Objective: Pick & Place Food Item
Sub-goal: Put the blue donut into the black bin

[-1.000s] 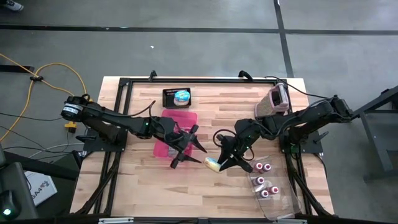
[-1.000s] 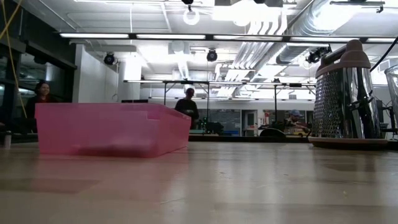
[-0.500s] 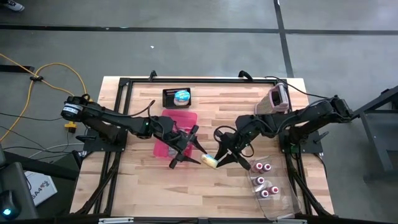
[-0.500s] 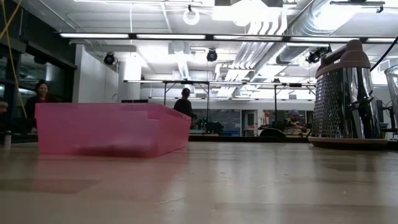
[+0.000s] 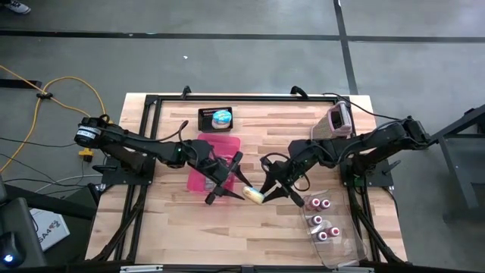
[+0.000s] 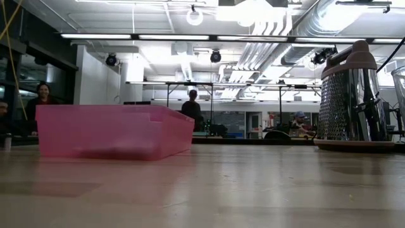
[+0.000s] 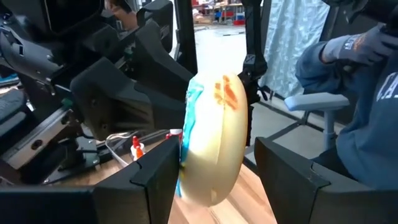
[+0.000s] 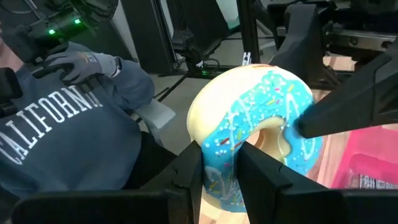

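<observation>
"Two arms meet over the middle of the table [image 5: 288,129]. Why so close?" the listener asks.

"Both are mine," I say. "I judge this is a hand-over. The right gripper [image 5: 267,189] reaches in from the right and holds the doughnut [image 5: 255,196] up off the wood. The left gripper [image 5: 231,189] reaches from the left, partly above the bin [image 5: 220,144]. The bin is pink, shallow and nearer the left arm, so passing the food across would make sense if it goes in there."

"How do the pincers stand?"

"The right one is clenched on the doughnut's ring, one finger on each side of it. The left one is half open and grasps nothing. In the left wrist view its fingers [image 7: 155,180] stand on either side of the doughnut, and I see no contact there. In the right wrist view one tip sits at the doughnut's hole, but I cannot tell if it touches."

"Where is the doughnut, exactly?"

"It is between the two grippers, just beside the bin's near corner and not over it. It stands on edge with its flat faces upright, so the left fingers can close across its thickness."

"What does it look like?"

"It is a pale cream ring, smooth and plump. One face is covered in bright blue icing with small coloured sprinkles. Seen edge-on, the blue shows as a thin band, and there is an orange-brown mark on the cream side."
</observation>
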`<state>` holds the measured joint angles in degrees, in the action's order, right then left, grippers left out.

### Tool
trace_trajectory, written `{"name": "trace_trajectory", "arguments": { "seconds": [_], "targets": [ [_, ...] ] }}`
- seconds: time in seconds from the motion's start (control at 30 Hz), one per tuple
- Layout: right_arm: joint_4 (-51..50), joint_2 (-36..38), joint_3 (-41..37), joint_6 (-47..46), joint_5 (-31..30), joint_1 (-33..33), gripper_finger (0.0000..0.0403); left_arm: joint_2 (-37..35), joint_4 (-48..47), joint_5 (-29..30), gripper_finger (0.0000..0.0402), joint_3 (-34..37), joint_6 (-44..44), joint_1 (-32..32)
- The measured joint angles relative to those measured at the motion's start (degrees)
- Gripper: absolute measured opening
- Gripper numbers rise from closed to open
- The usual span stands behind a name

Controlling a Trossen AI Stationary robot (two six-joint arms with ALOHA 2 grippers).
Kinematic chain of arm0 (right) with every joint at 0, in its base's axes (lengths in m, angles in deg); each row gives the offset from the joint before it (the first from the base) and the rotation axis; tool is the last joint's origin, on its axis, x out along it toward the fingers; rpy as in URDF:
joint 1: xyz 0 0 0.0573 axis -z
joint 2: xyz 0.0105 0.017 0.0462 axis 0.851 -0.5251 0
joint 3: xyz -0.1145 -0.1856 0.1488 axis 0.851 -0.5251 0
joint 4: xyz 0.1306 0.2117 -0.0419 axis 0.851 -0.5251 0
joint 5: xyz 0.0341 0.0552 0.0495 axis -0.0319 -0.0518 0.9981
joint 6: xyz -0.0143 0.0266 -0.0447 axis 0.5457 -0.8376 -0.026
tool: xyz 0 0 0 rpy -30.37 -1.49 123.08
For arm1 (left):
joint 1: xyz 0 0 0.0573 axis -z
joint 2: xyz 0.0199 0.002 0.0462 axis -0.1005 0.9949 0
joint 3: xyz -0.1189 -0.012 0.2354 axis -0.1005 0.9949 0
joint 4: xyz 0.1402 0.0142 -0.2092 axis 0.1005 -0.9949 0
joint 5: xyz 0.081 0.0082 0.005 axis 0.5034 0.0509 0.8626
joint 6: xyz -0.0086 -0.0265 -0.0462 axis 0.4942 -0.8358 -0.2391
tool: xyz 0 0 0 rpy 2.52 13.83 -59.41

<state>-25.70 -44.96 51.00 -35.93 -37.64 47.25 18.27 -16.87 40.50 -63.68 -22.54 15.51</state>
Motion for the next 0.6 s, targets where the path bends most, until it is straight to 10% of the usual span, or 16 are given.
{"name": "trace_trajectory", "arguments": {
  "seconds": [0.6],
  "targets": [
    [1.2, 0.0, 0.0, 1.3, -0.1, 0.7, 0.008, 0.0, 0.5, -0.1, 0.0156, 0.0, -0.9, 0.0]
  ]
}}
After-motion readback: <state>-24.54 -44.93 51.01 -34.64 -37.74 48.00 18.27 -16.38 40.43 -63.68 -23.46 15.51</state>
